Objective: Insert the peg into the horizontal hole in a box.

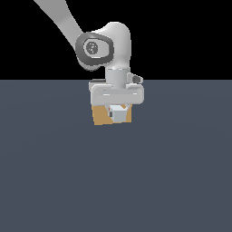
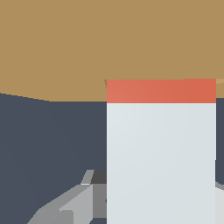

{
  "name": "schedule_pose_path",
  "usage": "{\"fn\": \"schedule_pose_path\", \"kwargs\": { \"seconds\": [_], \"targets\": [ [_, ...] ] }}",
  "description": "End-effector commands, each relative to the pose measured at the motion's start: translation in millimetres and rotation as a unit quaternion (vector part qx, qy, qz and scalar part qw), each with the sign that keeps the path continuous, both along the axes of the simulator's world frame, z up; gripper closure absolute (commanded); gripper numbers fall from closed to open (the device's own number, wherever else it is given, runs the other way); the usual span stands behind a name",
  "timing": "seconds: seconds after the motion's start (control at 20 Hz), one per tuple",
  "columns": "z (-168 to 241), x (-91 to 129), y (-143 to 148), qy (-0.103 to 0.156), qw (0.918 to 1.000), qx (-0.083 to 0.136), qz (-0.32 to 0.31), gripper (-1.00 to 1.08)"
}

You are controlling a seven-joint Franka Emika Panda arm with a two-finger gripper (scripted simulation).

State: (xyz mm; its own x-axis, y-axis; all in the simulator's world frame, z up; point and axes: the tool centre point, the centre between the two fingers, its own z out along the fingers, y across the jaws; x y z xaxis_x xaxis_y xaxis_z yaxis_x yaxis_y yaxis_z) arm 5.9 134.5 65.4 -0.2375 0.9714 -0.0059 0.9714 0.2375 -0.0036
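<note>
The end effector (image 1: 117,108) is clamped on the peg (image 2: 161,162), holding it level and pointed at the box (image 2: 65,43) so it can slide in. Only a thin band of the peg's orange-red end shows at the box face, so it appears partly inside the hole. The box rests on the dark desk (image 1: 116,181). Nothing else stands nearby.

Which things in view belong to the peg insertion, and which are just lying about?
Job:
peg, orange-red end against the box
box
gripper, shut on the peg
hole: hidden behind the peg

Lying about:
nothing, only the bare grey floor
</note>
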Motion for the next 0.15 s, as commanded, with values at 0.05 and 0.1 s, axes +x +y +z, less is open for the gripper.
{"fn": "schedule_pose_path", "kwargs": {
  "seconds": [0.05, 0.1],
  "targets": [
    [1.9, 1.1, 9.4, -0.002, 1.0, 0.003, 0.006, 1.08],
    [1.9, 1.3, 9.1, -0.002, 1.0, 0.003, 0.006, 1.08]
  ]
}}
